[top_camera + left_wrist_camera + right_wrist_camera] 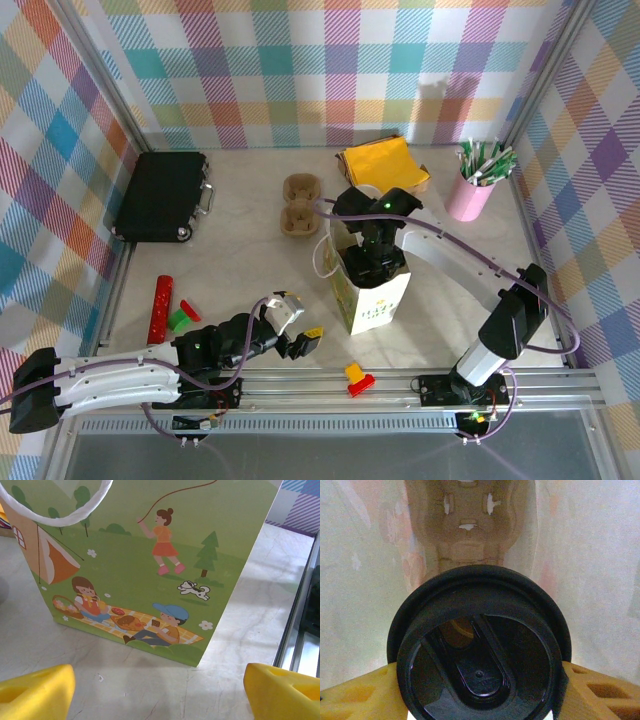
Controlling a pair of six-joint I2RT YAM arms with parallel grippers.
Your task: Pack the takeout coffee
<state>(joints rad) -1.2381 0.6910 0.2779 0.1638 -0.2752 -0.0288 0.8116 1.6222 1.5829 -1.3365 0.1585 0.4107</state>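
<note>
- Reaching down into the open top of the bag (352,295), the right claw (373,262) stood at mid-table.
- In the right wrist view that claw was closed partway on the coffee (480,645), with 1 yellow pad (355,695) pressed on each side below the black lid.
- The coffee hung upright inside the bag, between its pale inner walls and above a brown pulp carrier (466,535) on the bag's floor. Whether cup and carrier touched could not be told.
- The left claw (297,330) hung raised near the front edge of the table (240,250), just left of the bag, gaping wide and holding nothing.
- In the left wrist view its 2 yellow fingertips (35,692) sat well apart, and the picnic-printed bag stood past them, clear of both.
- A second carrier (300,205) sat behind the bag, with yellow napkins (385,165) and a pink cup (470,198) to the right and a black case (160,195) at far left.
</note>
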